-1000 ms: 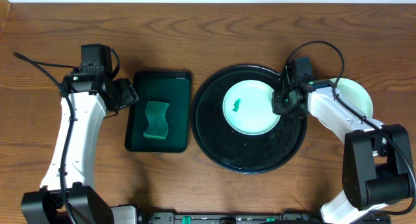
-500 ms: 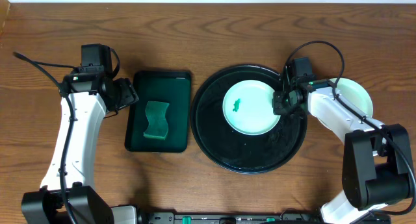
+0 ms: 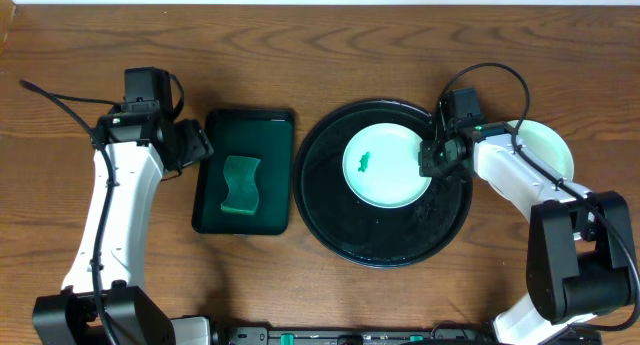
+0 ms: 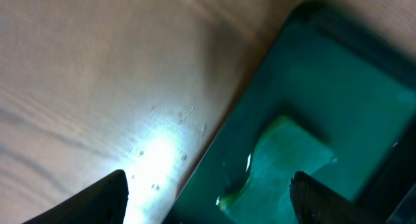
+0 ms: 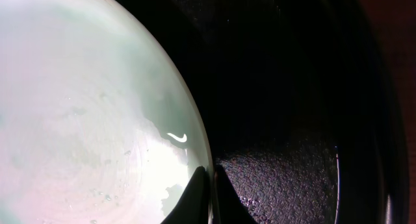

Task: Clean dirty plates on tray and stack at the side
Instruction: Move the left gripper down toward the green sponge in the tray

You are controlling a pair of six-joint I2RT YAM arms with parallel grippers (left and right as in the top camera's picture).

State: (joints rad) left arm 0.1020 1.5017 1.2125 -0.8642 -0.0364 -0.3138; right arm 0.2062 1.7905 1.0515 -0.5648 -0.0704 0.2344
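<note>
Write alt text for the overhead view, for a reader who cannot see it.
The right gripper pinches the right rim of a white, green-smeared plate on a round black tray. A second plate sits on the wooden table right of that tray, partly under the arm. The open left gripper hangs beside a green tray holding a sponge.

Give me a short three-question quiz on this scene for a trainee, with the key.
1. True or false: the sponge lies in the black tray.
2. What is the right gripper shut on? A: the rim of the smeared plate. B: the sponge. C: the black tray's rim.
3. Fill in: the gripper that stands open near the green tray is the ____ one.
Key: 1 false, the sponge lies in the green tray. 2 A. 3 the left gripper.
</note>
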